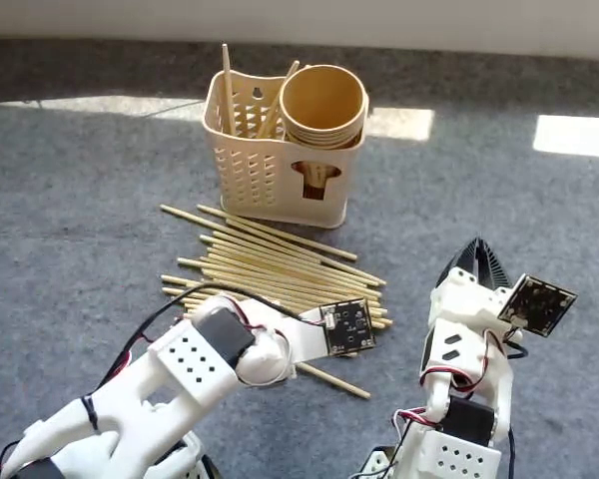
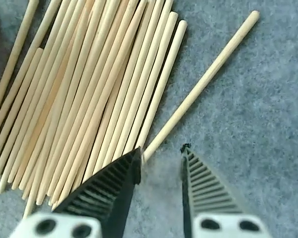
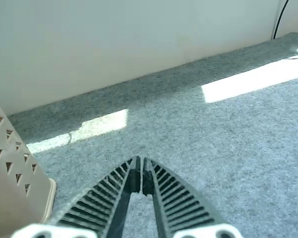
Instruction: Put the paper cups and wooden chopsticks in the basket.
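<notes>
The wooden chopsticks (image 1: 280, 269) lie in a loose pile at the centre of the high view, just below the basket (image 1: 270, 170), which already holds the stacked paper cups (image 1: 322, 100) and a few upright sticks. One stray chopstick (image 2: 203, 84) angles away from the pile. The left pincer (image 2: 161, 151) hangs released over the grey bench (image 1: 70, 200), one jaw tip at the stray's near end and bare surface between the jaws. Closing from here may miss, or pinch only the very end, so the stick could pivot, slip free or roll. The right pincer (image 3: 140, 168) is clenched on nothing at lower right of the high view.
</notes>
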### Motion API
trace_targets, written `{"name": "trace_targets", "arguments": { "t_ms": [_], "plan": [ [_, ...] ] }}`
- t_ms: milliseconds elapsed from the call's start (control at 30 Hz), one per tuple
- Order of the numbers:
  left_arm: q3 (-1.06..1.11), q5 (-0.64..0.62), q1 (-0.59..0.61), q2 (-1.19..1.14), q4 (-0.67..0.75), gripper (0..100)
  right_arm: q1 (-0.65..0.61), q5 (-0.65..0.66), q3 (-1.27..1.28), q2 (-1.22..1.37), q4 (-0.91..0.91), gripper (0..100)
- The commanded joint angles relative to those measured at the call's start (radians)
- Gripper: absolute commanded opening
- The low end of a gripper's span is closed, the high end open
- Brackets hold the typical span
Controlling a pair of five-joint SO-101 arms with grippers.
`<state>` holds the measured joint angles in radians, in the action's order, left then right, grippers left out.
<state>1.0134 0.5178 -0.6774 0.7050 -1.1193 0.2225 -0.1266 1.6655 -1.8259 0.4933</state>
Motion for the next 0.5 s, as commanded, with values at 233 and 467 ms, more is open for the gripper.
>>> {"name": "trace_targets", "arguments": {
  "t_ms": [233, 467],
  "plan": [
    [0.07, 0.003, -0.012, 0.018, 0.123, 14, 0.008, 0.009, -0.005, -0.005, -0.031, 2.9],
    [0.071, 0.002, -0.008, 0.015, 0.161, 14, 0.005, 0.009, -0.005, -0.005, -0.031, 2.9]
  ]
}}
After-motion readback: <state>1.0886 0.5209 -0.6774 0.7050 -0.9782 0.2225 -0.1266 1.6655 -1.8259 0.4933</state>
